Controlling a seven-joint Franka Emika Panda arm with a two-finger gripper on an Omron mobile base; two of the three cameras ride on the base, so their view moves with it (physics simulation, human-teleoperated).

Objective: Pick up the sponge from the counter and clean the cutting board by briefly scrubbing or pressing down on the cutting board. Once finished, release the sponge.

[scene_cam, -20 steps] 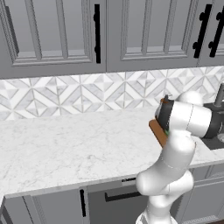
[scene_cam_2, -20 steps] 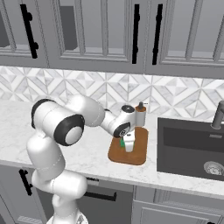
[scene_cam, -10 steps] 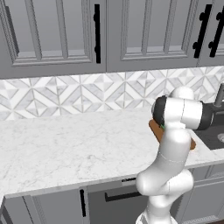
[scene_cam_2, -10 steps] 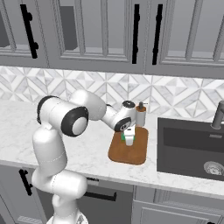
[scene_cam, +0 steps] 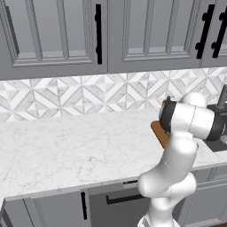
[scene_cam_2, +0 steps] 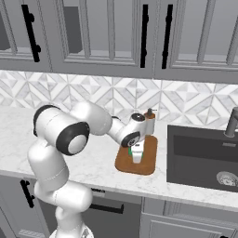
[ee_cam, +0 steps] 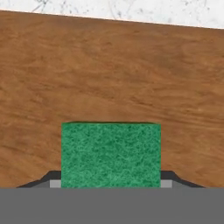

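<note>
Looking from left base: tabletop (scene_cam: 66, 150) of white marble runs under a diamond-tile backsplash (scene_cam: 88, 95) and grey cabinets (scene_cam: 57, 35) with black handles.
Left base, arm: the white arm (scene_cam: 177, 150) rises at lower right and bends over the far right of the tabletop, covering most of what lies there.
Left base, board: one brown corner of the board (scene_cam: 158, 132) shows on the tabletop just left of the arm's elbow.
Left base, sink side: a dark faucet (scene_cam: 221, 95) stands at the right edge.
Right base, board: the board (scene_cam_2: 148, 160) lies flat on the tabletop (scene_cam_2: 97, 160), near its front edge and just left of the dark sink (scene_cam_2: 202, 155).
Right base, gripper: the gripper (scene_cam_2: 136, 155) points down over the middle of the board, clenched on the sponge (scene_cam_2: 136, 150), whose green shows between the fingers.
Right base, sponge: it sits low over the board; whether it touches the wood I cannot tell.
Right base, bottle: a brown-topped dispenser bottle (scene_cam_2: 149, 123) stands behind the board, at its far edge.
Hand view, sponge: the green face of the sponge (ee_cam: 110, 154) fills the lower middle, gripped from both sides by the dark fingers (ee_cam: 175, 177).
Hand view, board: wood grain of the board (ee_cam: 109, 74) spreads behind the sponge, with a strip of tabletop (ee_cam: 131, 8) along the top edge.
</note>
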